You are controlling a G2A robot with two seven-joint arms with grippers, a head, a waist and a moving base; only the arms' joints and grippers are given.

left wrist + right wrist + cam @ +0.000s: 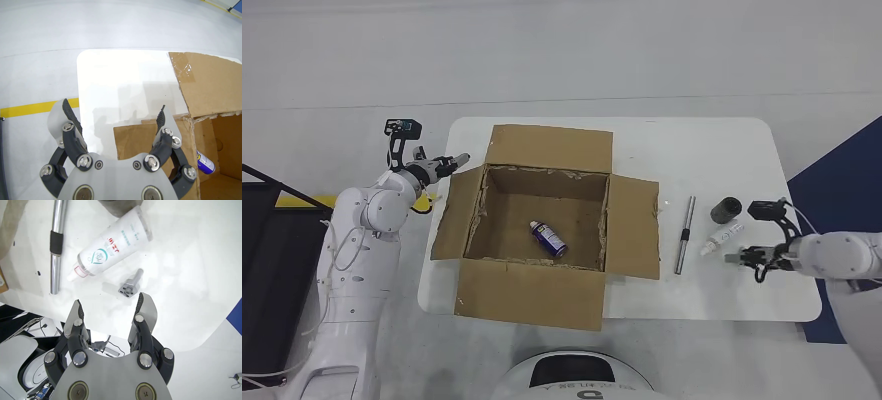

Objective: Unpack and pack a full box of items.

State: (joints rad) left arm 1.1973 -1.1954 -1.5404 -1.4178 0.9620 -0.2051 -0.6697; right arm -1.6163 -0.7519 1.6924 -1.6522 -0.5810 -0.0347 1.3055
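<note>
An open cardboard box (542,170) sits on the white table (697,145), flaps spread. A blue spray can (549,238) (206,163) lies on its floor. To the box's right lie a metal rod with a black band (684,235) (56,242), a white tube (722,238) (113,245), a dark cylinder (726,209) and a small metal fitting (130,284). My right gripper (739,257) (109,302) stands open just short of the fitting, holding nothing. My left gripper (457,161) (113,108) is open and empty by the box's left flap (143,136).
A yellow floor line (34,108) runs past the table's left edge. Bare table shows behind the box and at the far right corner. A dark blue floor area (842,160) lies right of the table.
</note>
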